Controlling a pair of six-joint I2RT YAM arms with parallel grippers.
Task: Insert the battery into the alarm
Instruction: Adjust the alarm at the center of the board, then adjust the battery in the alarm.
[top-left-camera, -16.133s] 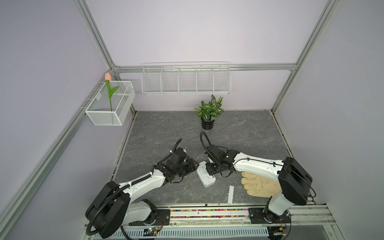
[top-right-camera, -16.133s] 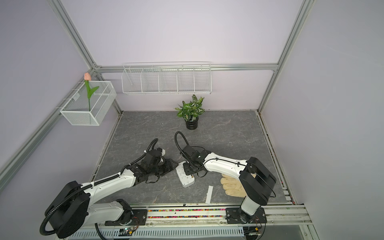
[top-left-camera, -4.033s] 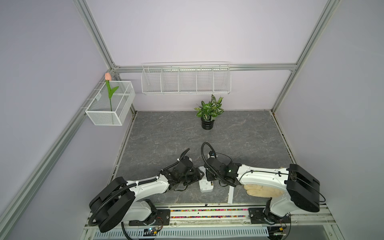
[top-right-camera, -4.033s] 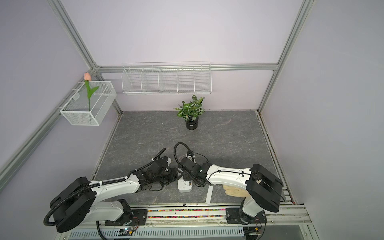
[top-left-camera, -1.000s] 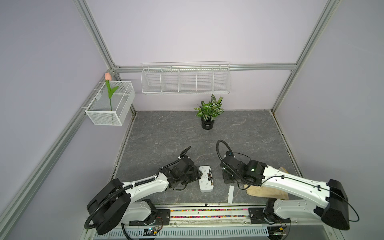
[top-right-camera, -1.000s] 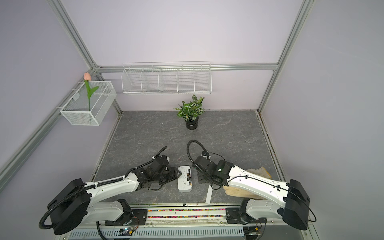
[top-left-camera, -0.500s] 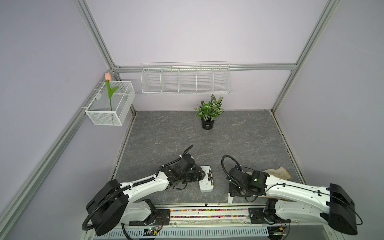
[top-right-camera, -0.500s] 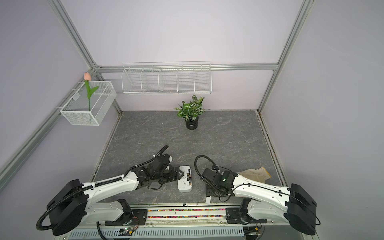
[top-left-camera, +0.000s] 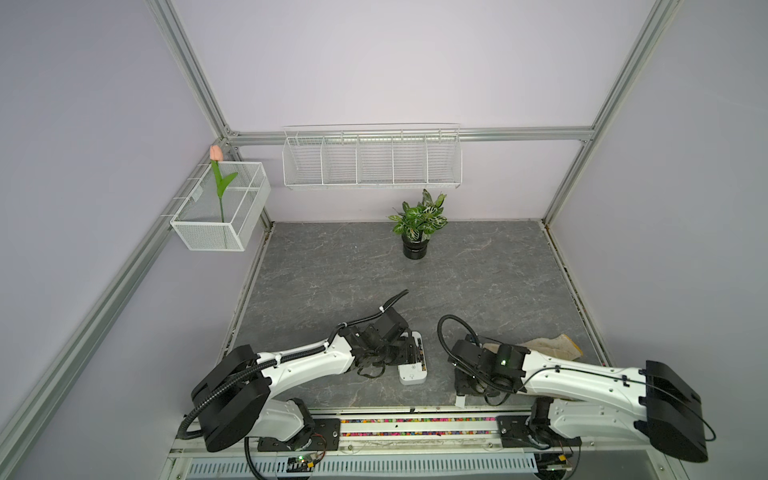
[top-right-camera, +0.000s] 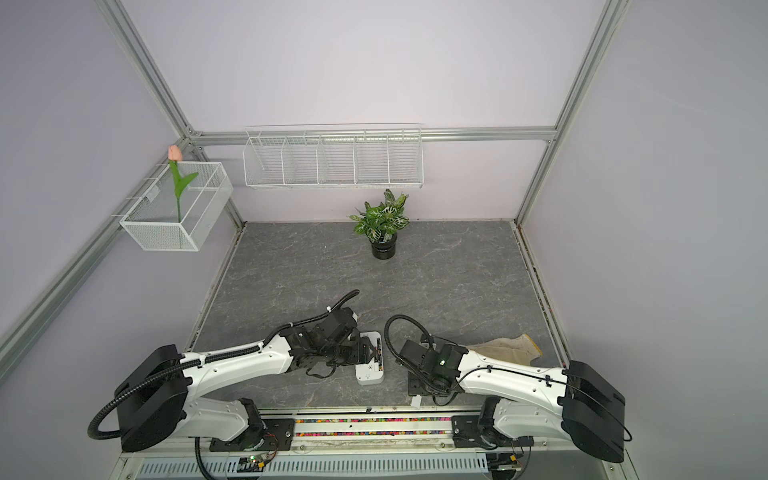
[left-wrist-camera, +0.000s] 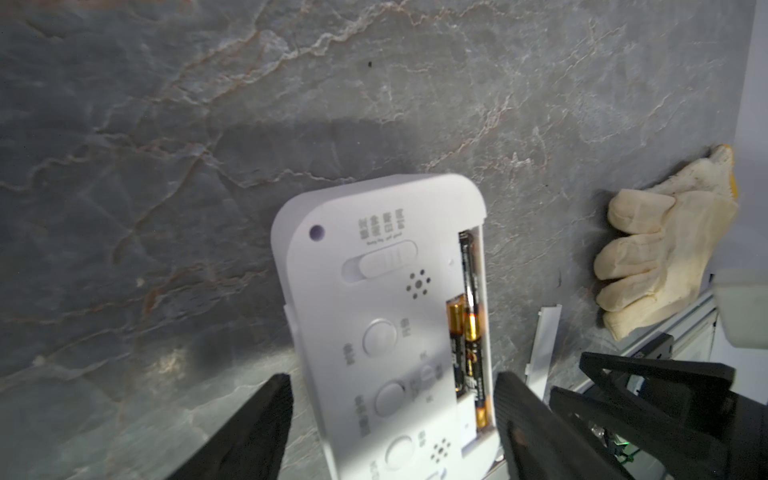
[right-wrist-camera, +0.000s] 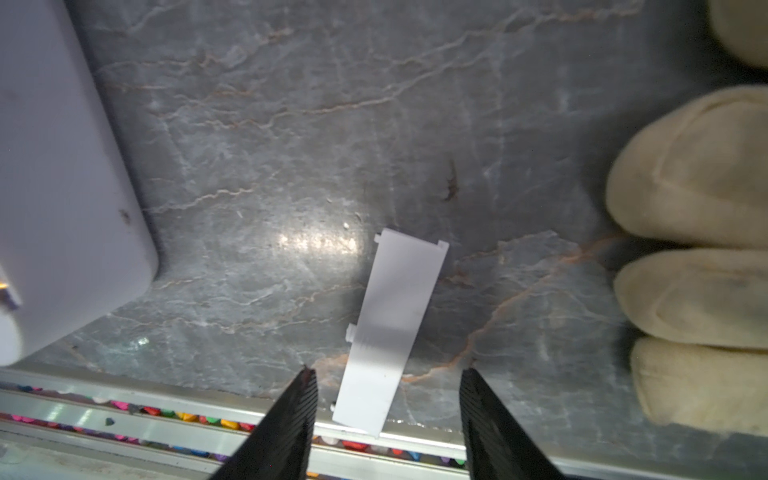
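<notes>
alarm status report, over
Left end effector open, astride alarm. Right end effector open over loose cover strip. Alarm back up, batteries in uncovered compartment. Glove nearby, not blocking.

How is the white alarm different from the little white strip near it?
The alarm is thick, with buttons and batteries showing; the strip is thin, flat and plain. The alarm lies between the jaws of the left gripper; the strip between those of the right gripper. Both are white, on the grey table.
</notes>
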